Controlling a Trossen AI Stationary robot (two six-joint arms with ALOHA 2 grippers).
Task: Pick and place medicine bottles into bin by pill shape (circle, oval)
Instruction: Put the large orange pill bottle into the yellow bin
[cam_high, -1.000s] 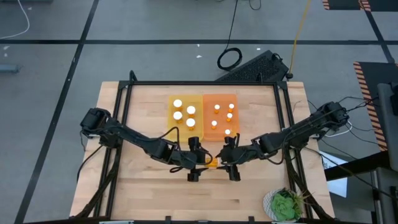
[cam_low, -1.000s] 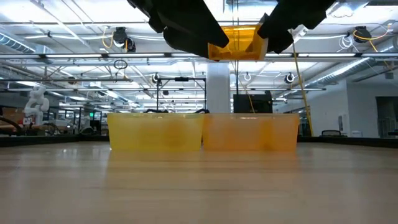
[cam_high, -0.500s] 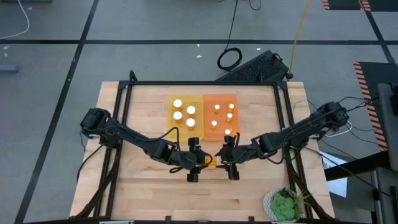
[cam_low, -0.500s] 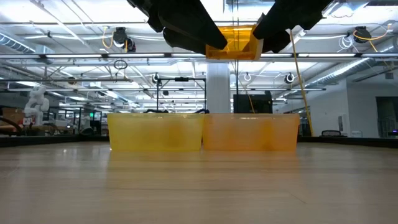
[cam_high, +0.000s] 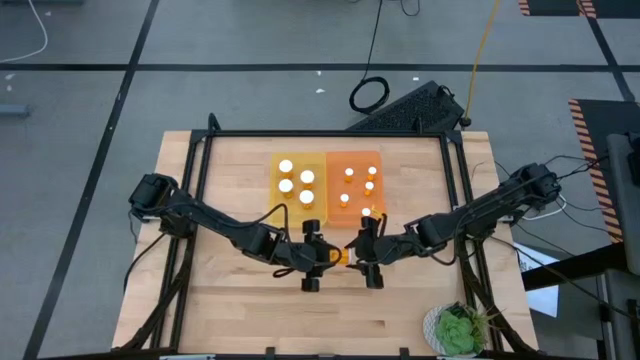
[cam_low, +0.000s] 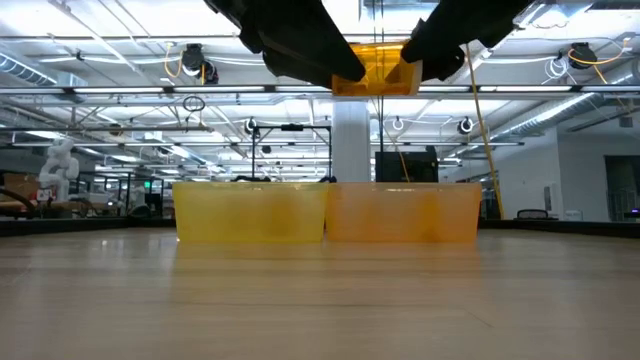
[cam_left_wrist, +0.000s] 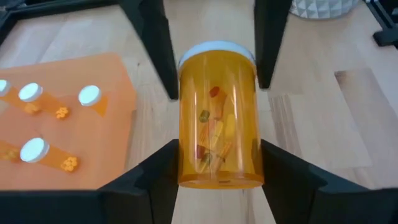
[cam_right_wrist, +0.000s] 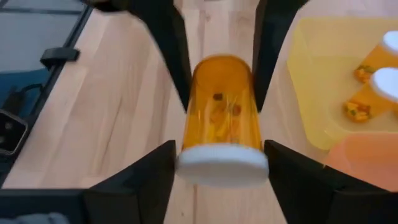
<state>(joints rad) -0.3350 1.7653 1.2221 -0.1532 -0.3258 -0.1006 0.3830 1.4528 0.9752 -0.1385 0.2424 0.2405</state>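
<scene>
Right at the near middle of the table (cam_high: 240, 310), both arms meet over one bottle (cam_high: 340, 259), held up off the wood and lying on its side between them. The left gripper (cam_high: 311, 257) has its fingers (cam_left_wrist: 155, 180) pressed against the base end, and the right gripper (cam_high: 369, 254) clamps the end with the white cap (cam_right_wrist: 222, 165), so it looks like both are holding it in a handover, or a shared inspection. Through the amber wall the left wrist view shows a jumble of pills (cam_left_wrist: 212, 140), some of them seeming long rather than round, though the shape is hard to call. To do this step well, one gripper should keep a firm squeeze until the other lets go, the release should be clean and sideways, and the bottle should stay level so it does not slip. Both arms reach in low from the table's outer edges, elbows bent, wrists turned toward each other, mirrored across the centre line. From the low view the bottle hangs high above the boards, well clear. Beyond it, farther back, sit the two bins side by side and touching: the yellow bin (cam_high: 277, 190) on the left with four capped bottles standing in it, the orange bin (cam_high: 372, 160) on the right with about five. A small plant (cam_high: 458, 330) sits at the table's near right corner.
</scene>
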